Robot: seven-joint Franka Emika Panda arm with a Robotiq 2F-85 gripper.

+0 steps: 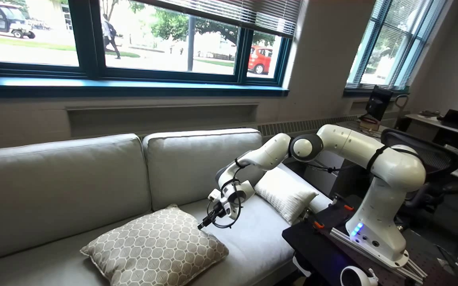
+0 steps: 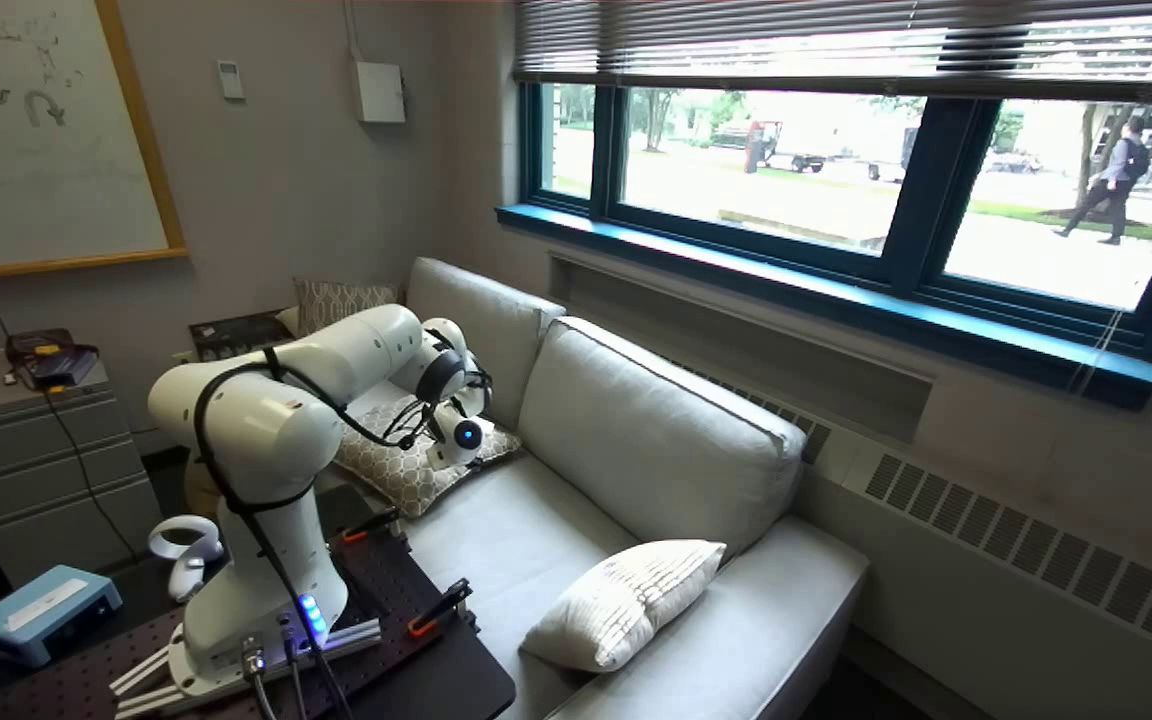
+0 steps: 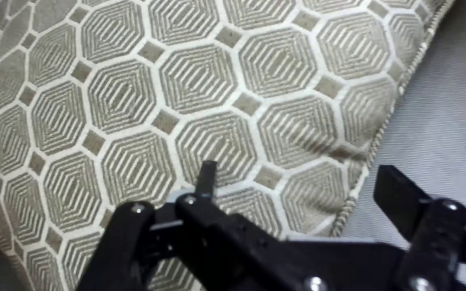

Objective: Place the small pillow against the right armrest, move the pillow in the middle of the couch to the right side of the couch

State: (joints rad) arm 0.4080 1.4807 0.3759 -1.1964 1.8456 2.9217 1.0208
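Our gripper (image 3: pixel 299 186): spread | at 2 o'clock edge of patterned pillow (image 1: pixel 153 246), in an exterior view | small pillow (image 2: pixel 624 606) leans on right armrest (image 2: pixel 748 632)

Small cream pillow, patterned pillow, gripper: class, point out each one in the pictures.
Small cream pillow (image 2: pixel 618 608), in an exterior view: middle of its visible face.
Patterned pillow (image 1: pixel 155 246), in an exterior view: middle of its upper face.
Gripper (image 3: pixel 300 186), in the wrist view: midway between its parted fingertips.
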